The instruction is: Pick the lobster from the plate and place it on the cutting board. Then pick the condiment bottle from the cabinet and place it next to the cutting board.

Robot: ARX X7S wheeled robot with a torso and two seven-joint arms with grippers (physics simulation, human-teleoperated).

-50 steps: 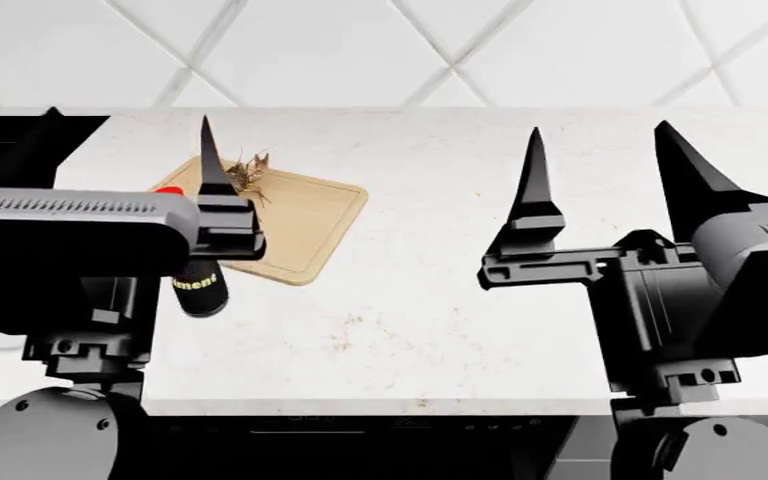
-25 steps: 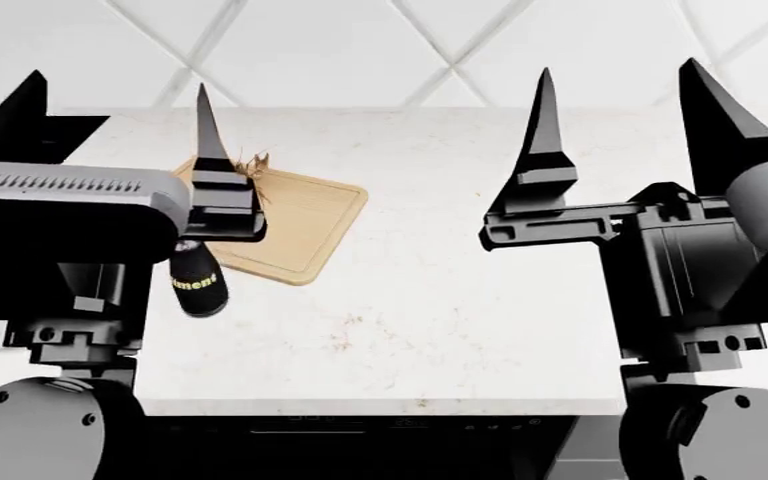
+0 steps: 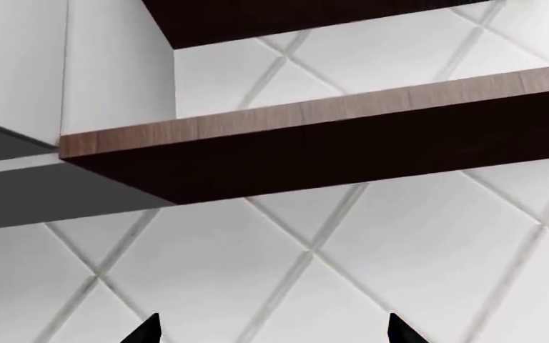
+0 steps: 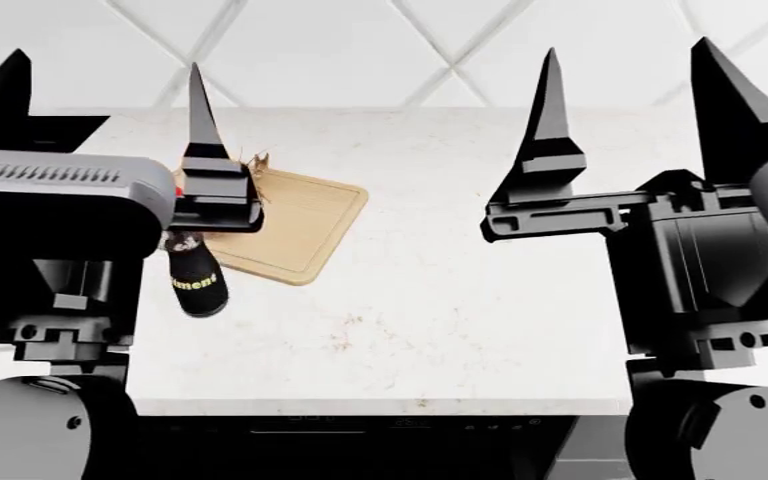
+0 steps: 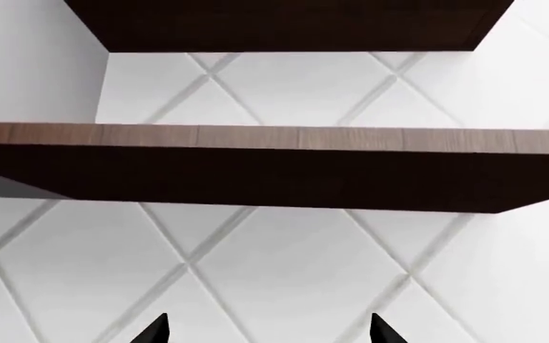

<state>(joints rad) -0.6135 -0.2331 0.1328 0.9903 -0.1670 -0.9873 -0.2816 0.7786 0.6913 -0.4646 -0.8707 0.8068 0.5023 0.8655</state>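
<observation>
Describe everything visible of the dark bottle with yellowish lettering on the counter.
The dark brown-black condiment bottle stands on the white speckled countertop, by the near-left edge of the light wooden cutting board. Yellowish lettering runs across its side. The left gripper's black body hides its top, leaving only a sliver of red cap. Neither gripper holds it.

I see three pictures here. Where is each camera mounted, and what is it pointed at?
Head view: from the robot's head, looking down over the counter, cutting board, lobster and condiment bottle; both arms show, with the left gripper and right gripper open.
Left wrist view: near the left gripper, aimed at the tiled wall and a wooden shelf; only fingertips show.
Right wrist view: near the right gripper, facing the same.
Both wrist views share shelf and tiles.
</observation>
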